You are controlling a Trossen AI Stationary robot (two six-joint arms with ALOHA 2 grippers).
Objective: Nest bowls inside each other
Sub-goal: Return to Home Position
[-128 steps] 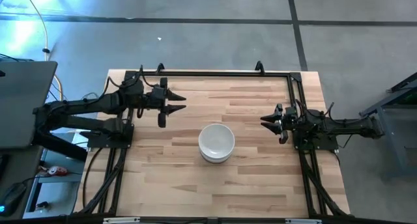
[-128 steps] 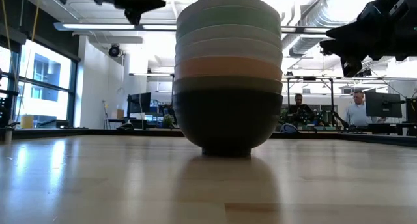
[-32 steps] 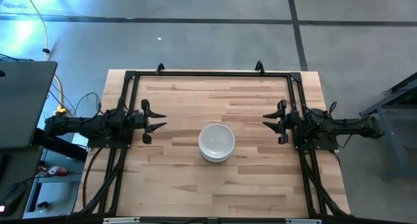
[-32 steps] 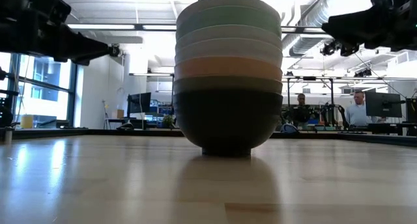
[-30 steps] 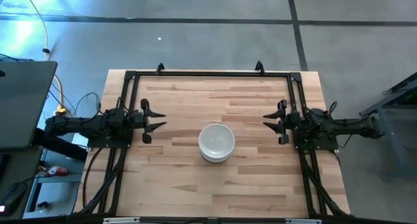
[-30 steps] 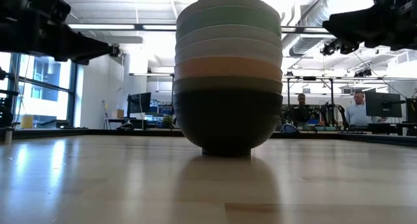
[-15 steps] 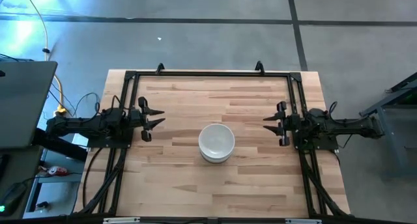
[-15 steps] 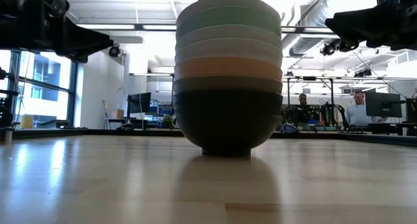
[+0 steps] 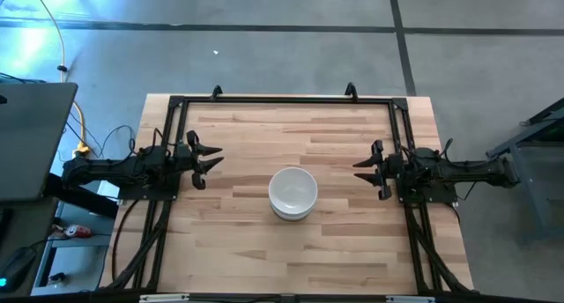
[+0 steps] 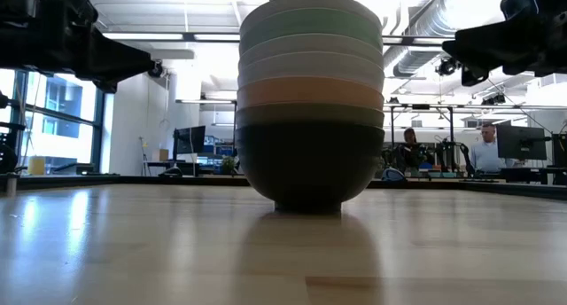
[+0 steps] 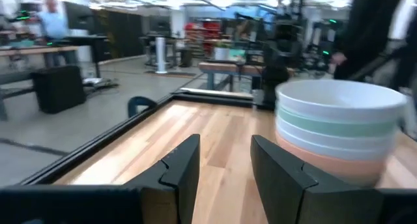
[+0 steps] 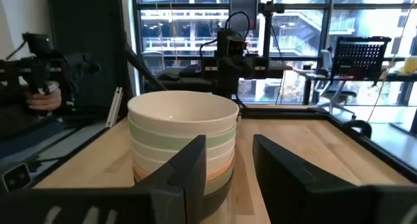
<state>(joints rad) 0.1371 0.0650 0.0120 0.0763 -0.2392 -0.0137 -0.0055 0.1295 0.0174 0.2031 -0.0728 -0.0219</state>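
Centrally on pale wooden table (image 9: 264,241), nested bowls (image 9: 293,193); left hand (image 9: 211,159) and right hand (image 9: 359,166) wide; workshop (image 10: 177,136) behind.

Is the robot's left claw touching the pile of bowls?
Apart. In the high view, bare table lies between the left gripper and the stack of bowls.

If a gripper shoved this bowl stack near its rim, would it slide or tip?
Probably tip: the stack is tall and stands on the black bowl's narrow foot. The smooth nested bowls would likely shift against each other. The left gripper and right gripper sit open, clear of it.
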